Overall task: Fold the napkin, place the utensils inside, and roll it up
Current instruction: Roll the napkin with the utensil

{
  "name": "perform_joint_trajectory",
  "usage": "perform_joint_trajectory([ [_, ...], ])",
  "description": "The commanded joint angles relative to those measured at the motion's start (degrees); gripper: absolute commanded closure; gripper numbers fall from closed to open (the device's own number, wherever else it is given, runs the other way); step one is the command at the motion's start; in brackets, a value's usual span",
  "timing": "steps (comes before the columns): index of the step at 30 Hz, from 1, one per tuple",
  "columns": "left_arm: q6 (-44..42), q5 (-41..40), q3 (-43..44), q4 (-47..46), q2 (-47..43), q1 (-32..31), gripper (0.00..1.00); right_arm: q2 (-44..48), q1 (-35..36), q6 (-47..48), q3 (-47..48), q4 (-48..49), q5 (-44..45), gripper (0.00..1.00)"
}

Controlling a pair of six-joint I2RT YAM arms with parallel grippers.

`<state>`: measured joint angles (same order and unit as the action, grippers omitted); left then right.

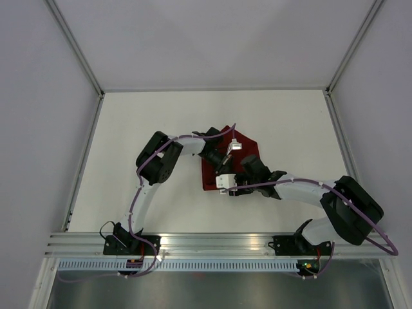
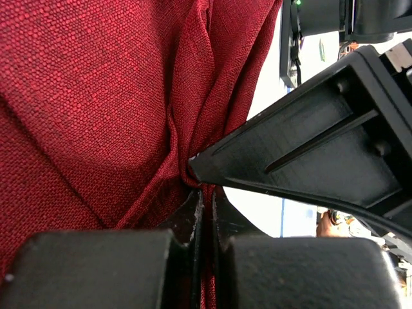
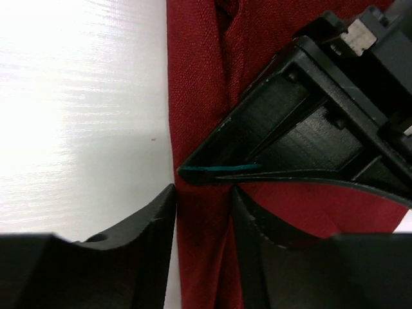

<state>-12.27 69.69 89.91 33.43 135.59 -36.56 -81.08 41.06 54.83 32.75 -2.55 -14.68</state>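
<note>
White table [image 1: 290, 129], napkin [image 1: 209, 175] apex far-pointing; left claw [image 2: 205, 193] tight on it, right claw [image 3: 203, 193] half-open.

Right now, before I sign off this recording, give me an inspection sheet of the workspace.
Surface: white table, no marks seen.
Job's things: maroon napkin lies mid-table, bunched into folds; utensil not seen in any view.
Clutter: nothing seen.
Grippers: left gripper is shut on a gathered fold of the napkin; right gripper has its jaws apart, astride a napkin fold, with no firm grip evident.
Cables: purple cables run along both arms, and none lies on the napkin.
Surroundings: white enclosure walls; aluminium rail at the near edge carries both arm bases.
</note>
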Motion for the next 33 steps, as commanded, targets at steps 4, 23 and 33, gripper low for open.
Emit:
perform_joint_trajectory([
  [4,-4.5,-0.5,0.5,2.5,0.8,0.8,0.84,-3.6,0.3,1.9,1.5,-5.2,0.5,0.63],
  [23,13.9,-6.2,-8.8,-23.3,-13.7,2.6,0.67,-12.8,-6.7,5.2,14.5,-28.5,-15.6,0.82],
  [33,23.8,-28.2,-24.8,-47.2,-27.4,8.3,0.70,-21.3,-11.2,10.3,23.7,-40.9,-22.6,0.83],
])
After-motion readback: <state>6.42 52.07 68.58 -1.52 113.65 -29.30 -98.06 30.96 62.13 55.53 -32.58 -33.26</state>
